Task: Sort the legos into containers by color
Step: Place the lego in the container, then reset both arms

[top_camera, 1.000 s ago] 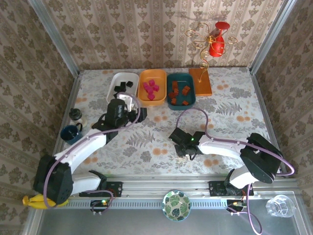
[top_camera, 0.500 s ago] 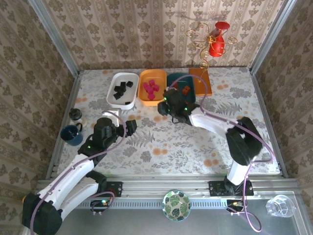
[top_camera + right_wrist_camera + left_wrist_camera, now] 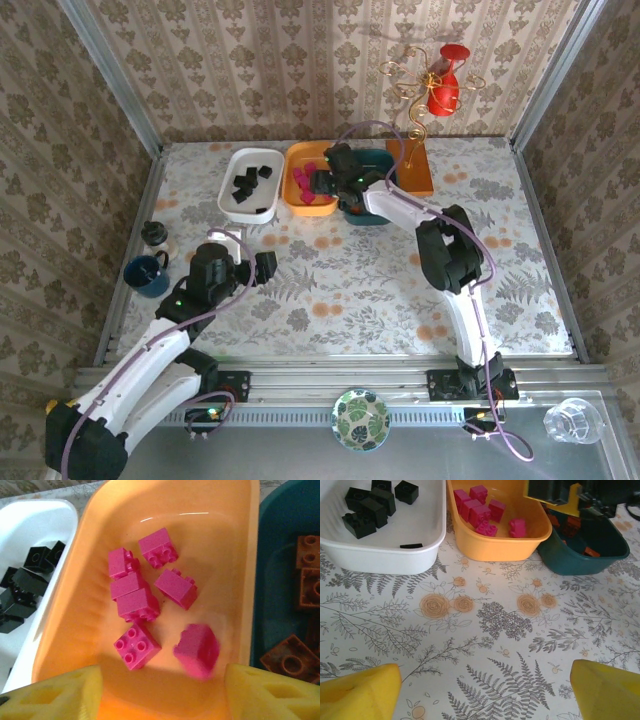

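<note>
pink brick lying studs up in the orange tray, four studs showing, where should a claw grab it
Pinch the pink brick across two opposite flat side walls, coming straight down from above. It sits studs up, skewed diagonally to the orange-yellow tray, so turn the grip to match. Bare tray floor shows to its left and right, and the tray's wall would likely block a sideways approach.

The 3 trays look like smooth moulded plastic: the white tray [image 3: 385, 555] and the orange-yellow tray [image 3: 220, 540] carry soft glossy highlights, while the dark teal tray [image 3: 580, 562] is duller. The pink legos [image 3: 137, 605], black legos [image 3: 367, 512] and orange-brown legos [image 3: 287, 662] are hard, slightly shiny studded plastic. The bench [image 3: 485, 645] wears a matt printed floral covering. The right pincer [image 3: 160, 692] has yellow, matt, foam-like pads [image 3: 50, 695].
</note>
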